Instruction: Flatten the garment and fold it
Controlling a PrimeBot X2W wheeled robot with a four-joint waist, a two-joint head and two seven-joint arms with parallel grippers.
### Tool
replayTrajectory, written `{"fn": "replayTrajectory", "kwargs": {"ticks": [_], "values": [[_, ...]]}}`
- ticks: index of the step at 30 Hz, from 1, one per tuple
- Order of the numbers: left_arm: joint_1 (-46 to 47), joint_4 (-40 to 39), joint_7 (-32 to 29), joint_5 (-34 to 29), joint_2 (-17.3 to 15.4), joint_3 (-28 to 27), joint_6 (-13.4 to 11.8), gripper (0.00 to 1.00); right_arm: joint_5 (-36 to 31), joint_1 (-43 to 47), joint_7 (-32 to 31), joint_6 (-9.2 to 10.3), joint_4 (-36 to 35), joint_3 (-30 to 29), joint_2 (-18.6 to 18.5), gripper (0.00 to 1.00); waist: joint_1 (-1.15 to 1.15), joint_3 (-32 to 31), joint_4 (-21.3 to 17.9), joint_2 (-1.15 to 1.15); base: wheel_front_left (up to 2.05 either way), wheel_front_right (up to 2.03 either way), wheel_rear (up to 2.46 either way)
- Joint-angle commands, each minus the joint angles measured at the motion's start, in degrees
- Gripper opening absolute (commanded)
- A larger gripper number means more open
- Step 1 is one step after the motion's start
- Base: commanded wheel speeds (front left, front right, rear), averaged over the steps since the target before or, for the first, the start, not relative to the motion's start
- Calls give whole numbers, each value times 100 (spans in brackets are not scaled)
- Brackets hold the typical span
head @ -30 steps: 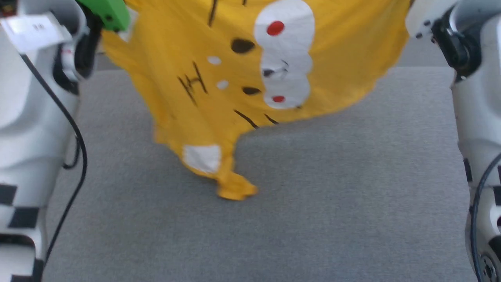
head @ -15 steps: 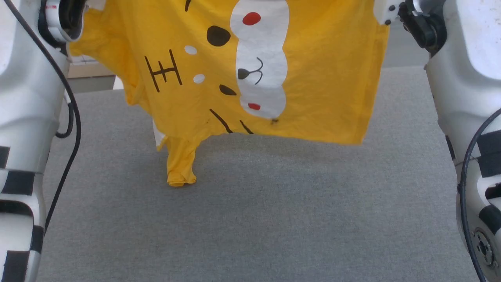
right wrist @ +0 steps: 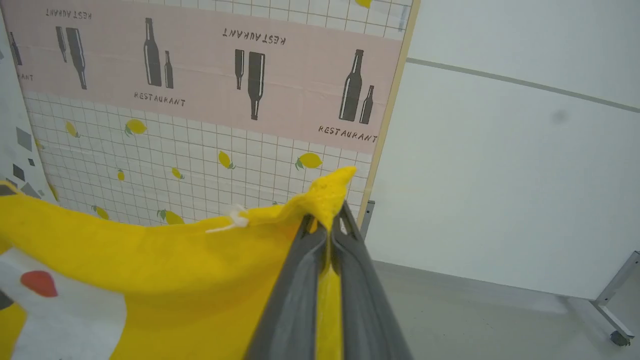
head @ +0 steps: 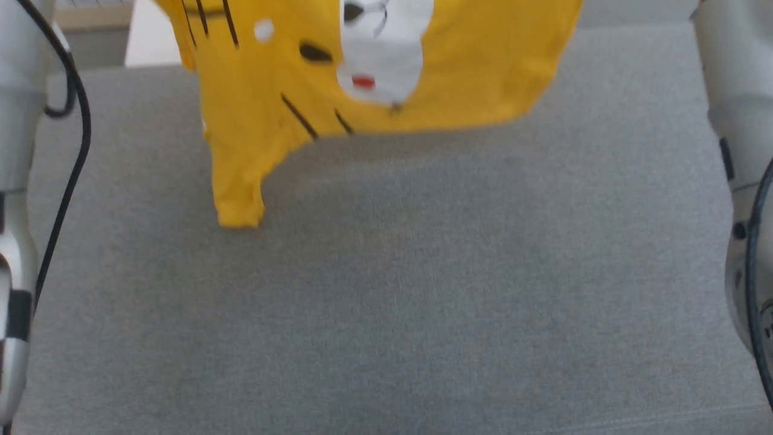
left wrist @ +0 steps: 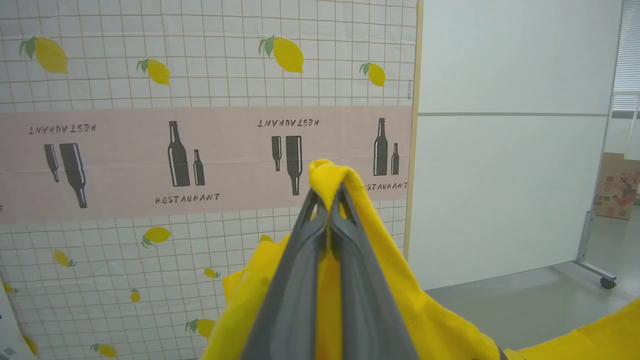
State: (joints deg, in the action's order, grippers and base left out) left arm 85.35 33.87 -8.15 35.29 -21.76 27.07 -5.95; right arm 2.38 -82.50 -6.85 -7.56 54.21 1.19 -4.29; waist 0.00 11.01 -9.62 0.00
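Note:
The garment (head: 374,78), a yellow T-shirt with a cartoon face, white patches, a red dot and black stripes, hangs in the air above the grey table (head: 423,290) at the top of the head view. One sleeve (head: 238,193) dangles down toward the table. In the left wrist view my left gripper (left wrist: 328,200) is shut on a yellow corner of the garment (left wrist: 327,172). In the right wrist view my right gripper (right wrist: 327,217) is shut on another yellow corner of the garment (right wrist: 150,280), and the cloth stretches away to the left.
My pale forearms frame the head view at left (head: 12,181) and right (head: 737,151). A black cable (head: 72,151) runs down the left arm. Behind stands a lemon-and-bottle printed screen (left wrist: 200,125) and a white wall (left wrist: 510,150). A cardboard box (left wrist: 617,187) sits far right.
The garment has risen and shifted toward the top of the head view. It hangs farther off the table, and the dangling sleeve has swung left. Both grippers stay shut.

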Motion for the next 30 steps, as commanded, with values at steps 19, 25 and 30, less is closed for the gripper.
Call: {"fn": "replayTrajectory", "kwargs": {"ticks": [19,25,30], "values": [[862,533,2154,-386,269,-104,321,0,-2230,-1008,1442,8,-111,-926,-258,0,0,2261,551,0,0,0,0],[255,430,2269,-230,106,-171,708,0,-2377,-658,1853,8,182,-729,-448,0,0,2468,663,0,0,0,0],[-592,-48,2267,-13,-141,-199,952,0,-1887,-210,2104,8,367,-301,-615,0,0,2357,791,0,0,0,0]]}}
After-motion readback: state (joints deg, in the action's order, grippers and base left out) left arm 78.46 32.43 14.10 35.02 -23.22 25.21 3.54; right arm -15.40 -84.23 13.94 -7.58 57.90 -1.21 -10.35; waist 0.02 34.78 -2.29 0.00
